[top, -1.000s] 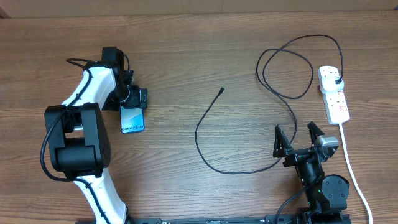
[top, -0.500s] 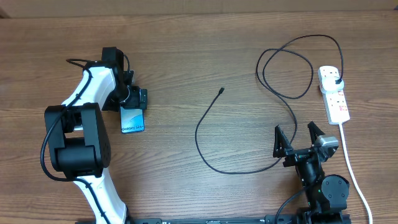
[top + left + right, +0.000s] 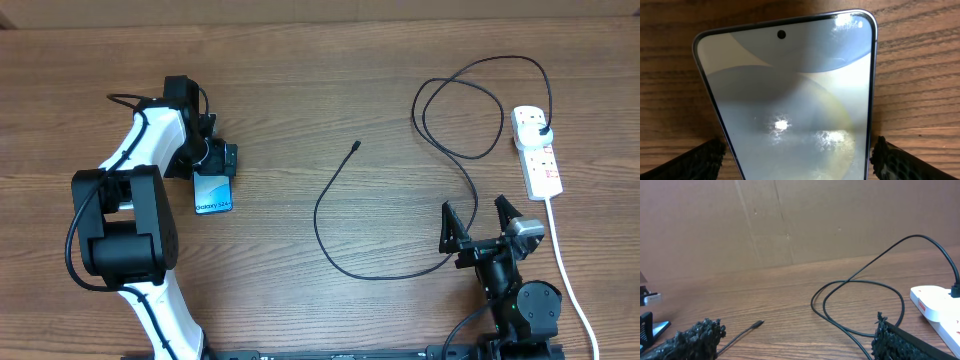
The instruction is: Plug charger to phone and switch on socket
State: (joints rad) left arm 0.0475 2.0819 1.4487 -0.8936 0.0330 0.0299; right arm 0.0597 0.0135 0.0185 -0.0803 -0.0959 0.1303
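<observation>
Wooden table (image 3: 300,80) under both arms; the phone (image 3: 213,192) lies flat at the left, screen lit; the left gripper (image 3: 214,168) hangs over the end away from the printed text, jaws spread wide, one finger just outside each long edge, not pinching it. Right gripper (image 3: 477,222) sits near the front right, jaws likewise spread; the charger (image 3: 318,215) loops across the middle, its tip (image 3: 357,146) well apart from the phone, its plug (image 3: 543,130) in the socket (image 3: 543,168) at the right edge.
</observation>
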